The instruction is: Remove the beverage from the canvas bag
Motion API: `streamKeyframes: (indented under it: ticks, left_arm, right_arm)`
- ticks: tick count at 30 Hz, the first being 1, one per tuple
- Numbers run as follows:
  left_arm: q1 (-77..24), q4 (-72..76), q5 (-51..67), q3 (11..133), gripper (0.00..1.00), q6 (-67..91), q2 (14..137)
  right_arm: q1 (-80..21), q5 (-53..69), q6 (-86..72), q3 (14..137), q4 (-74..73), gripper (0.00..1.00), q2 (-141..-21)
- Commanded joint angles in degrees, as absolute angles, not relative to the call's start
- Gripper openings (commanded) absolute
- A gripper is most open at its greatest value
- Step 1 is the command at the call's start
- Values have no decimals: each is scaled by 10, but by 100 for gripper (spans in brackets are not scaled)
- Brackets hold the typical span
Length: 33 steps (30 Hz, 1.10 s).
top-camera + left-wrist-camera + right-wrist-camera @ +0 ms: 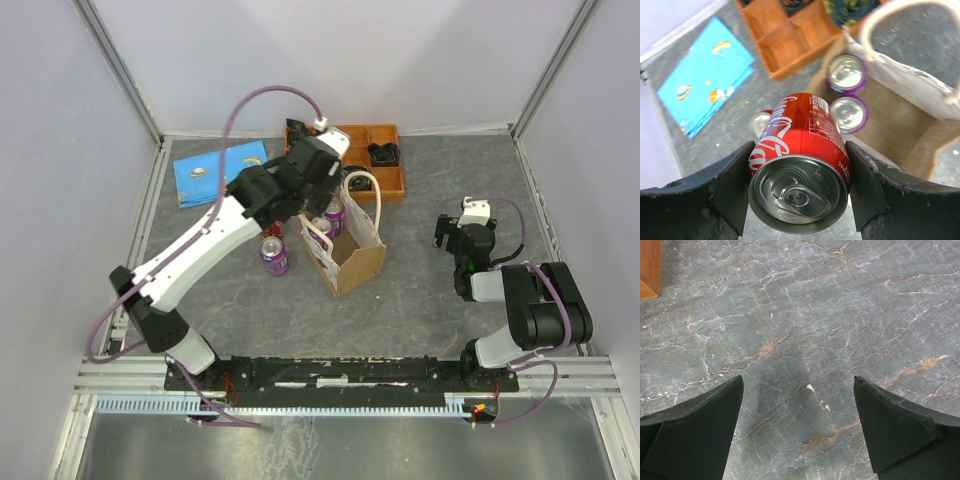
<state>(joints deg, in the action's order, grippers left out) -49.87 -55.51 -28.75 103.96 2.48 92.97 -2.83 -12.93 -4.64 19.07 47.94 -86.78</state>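
Observation:
My left gripper (799, 172) is shut on a red Coca-Cola can (800, 150) and holds it by its sides, lid towards the camera, over the left edge of the canvas bag (890, 135). The tan bag stands open with a white side (905, 82) and a white loop handle (867, 30). Two purple cans (846, 74) (850, 114) stand inside it. In the top view the left arm's wrist (305, 185) hangs over the bag (352, 255). My right gripper (799, 390) is open and empty above bare table, right of the bag (453, 240).
A purple can (274, 256) stands on the table left of the bag. An orange compartment tray (385, 175) sits behind the bag. A blue booklet (218, 170) lies at the back left. Metal frame rails line the table's sides.

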Motion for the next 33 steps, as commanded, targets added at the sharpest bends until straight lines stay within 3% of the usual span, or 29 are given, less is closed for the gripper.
streamKeyframes:
  ticks: [1,15,33]
  left_arm:
    - [-453,-535,-369,1047,3,10,837]
    - [-254,-395,-309,783,3,74,673]
    - [-131,-231,-161,612,3,122,741]
  right_arm:
    - [-26,-128,-43,206,498,99,-863]
    - [-26,-128,-44,206,498,99,-863]
    - [-26,-128,-43,206,498,99,-863]
